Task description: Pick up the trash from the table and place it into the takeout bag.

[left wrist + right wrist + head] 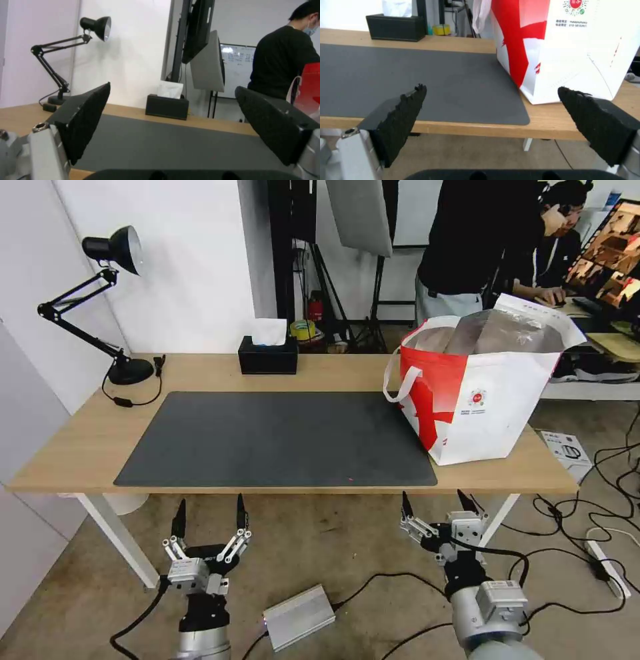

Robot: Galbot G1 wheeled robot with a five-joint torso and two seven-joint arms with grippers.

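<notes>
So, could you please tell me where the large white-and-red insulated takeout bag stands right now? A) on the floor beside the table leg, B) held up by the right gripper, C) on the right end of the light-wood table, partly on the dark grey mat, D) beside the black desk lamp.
C: the takeout bag stands upright on the table's right end, one corner on the mat, with both grippers open in front of the front edge.

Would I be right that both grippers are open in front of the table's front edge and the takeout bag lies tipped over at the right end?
Not quite: the head view shows the takeout bag standing upright on the table. Left gripper and right gripper are indeed open in front of the front edge.
</notes>
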